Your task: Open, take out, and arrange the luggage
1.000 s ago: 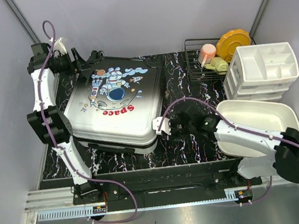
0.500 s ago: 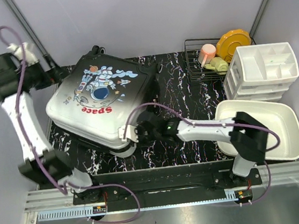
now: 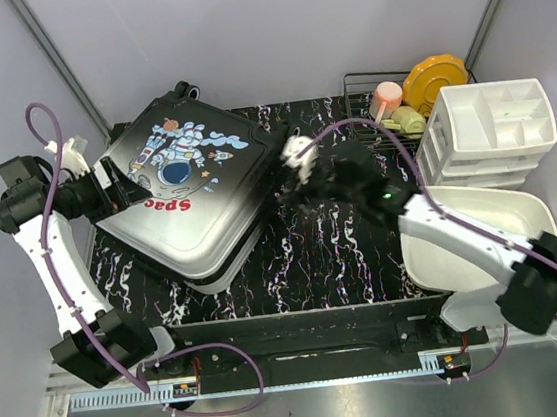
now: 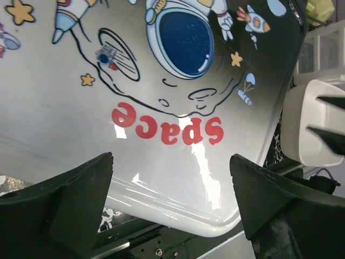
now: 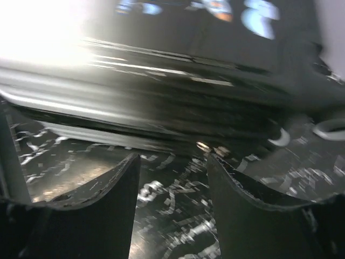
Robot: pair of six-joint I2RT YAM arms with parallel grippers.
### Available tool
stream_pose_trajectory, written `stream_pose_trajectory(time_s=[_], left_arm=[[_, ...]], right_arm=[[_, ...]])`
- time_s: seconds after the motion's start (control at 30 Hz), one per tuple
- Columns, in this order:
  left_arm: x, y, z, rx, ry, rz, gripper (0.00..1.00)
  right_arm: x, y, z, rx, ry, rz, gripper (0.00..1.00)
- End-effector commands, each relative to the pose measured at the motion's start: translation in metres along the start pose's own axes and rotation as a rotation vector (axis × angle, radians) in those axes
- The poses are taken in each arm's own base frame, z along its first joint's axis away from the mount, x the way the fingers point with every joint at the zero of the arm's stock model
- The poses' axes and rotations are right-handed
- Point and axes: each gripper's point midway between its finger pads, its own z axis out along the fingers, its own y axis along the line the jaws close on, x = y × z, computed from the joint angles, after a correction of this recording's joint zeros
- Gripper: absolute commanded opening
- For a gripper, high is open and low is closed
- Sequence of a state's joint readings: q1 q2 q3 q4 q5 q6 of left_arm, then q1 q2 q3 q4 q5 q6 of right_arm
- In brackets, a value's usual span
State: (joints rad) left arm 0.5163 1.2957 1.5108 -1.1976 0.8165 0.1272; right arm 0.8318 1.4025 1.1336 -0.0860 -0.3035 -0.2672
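so quick update: the luggage (image 3: 181,194) has swung round a lot in the last second. it was sitting slightly angled on the left half of the tabletop (image 3: 344,251). now it's still over to the left but turned further onto the diagonal, wheels towards the back wall, astronaut print still facing up. it's lying flat-ish on its lower shell and as far as i can tell it's still shut, so the actual opening hasn't started. i'd call this just lining it up.

my left hand (image 3: 119,181) has moved to the left edge of the case. its fingers are spread wide with only the printed shell in front of them, not pinching anything. my right hand (image 3: 294,171) has gone from the front corner round to the right side. it's just beside the rim, fingers apart too, with nothing between them but tabletop. the right wrist view is blurry, so i can't make out a zip or latch along the seam. i'd guess finding that is next, and the glossy shell looks slippery to push on.

the surface is black with white marble veins. to the right there's a white basin (image 3: 483,235) that my right arm reaches across, then a white drawer organiser (image 3: 496,128). behind those is a wire rack (image 3: 373,112) with a yellow plate (image 3: 435,80) and a pink cup (image 3: 385,99). there are plain grey walls (image 3: 318,23) all round.
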Motion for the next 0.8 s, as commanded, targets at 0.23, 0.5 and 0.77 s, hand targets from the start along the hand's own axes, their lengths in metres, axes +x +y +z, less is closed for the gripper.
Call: stream_pose_trajectory(time_s=[0.23, 0.5, 0.77], left_arm=[[0.013, -0.016, 0.001, 0.083, -0.017, 0.024, 0.9], [0.01, -0.013, 0.004, 0.083, -0.009, -0.015, 0.89], [0.012, -0.006, 0.01, 0.077, 0.003, -0.065, 0.88]], right_arm=[[0.061, -0.068, -0.02, 0.072, -0.02, 0.006, 0.54], [0.076, -0.092, 0.027, 0.089, -0.112, -0.043, 0.52], [0.084, -0.098, 0.05, 0.07, -0.142, -0.045, 0.41]])
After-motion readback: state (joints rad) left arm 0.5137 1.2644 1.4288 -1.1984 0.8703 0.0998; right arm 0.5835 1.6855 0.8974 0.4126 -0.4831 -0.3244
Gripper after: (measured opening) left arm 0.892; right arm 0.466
